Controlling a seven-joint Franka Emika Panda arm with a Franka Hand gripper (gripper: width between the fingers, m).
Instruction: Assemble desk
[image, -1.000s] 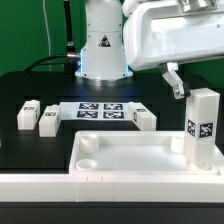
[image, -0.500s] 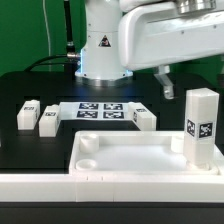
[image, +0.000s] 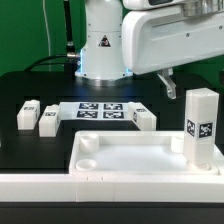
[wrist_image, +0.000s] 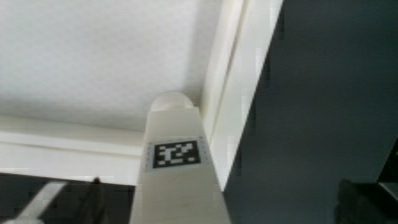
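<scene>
The white desk top (image: 125, 152) lies flat at the front, with a round socket showing at its near-left corner. One white leg (image: 203, 126) with a tag stands upright in its corner on the exterior view's right. It also shows in the wrist view (wrist_image: 175, 170). My gripper (image: 169, 84) hangs above and to the left of that leg's top, apart from it. In the wrist view my gripper (wrist_image: 210, 206) is open, its dark fingers (wrist_image: 57, 202) wide on either side of the leg. Three more legs lie on the table (image: 27, 115) (image: 48, 121) (image: 146, 117).
The marker board (image: 98, 110) lies flat behind the desk top, between the loose legs. A long white border wall (image: 100, 186) runs along the front. The robot base (image: 100, 50) stands at the back on the black table.
My gripper has drawn away from the upright leg's top, toward the exterior view's left. The leg stays standing in its corner.
</scene>
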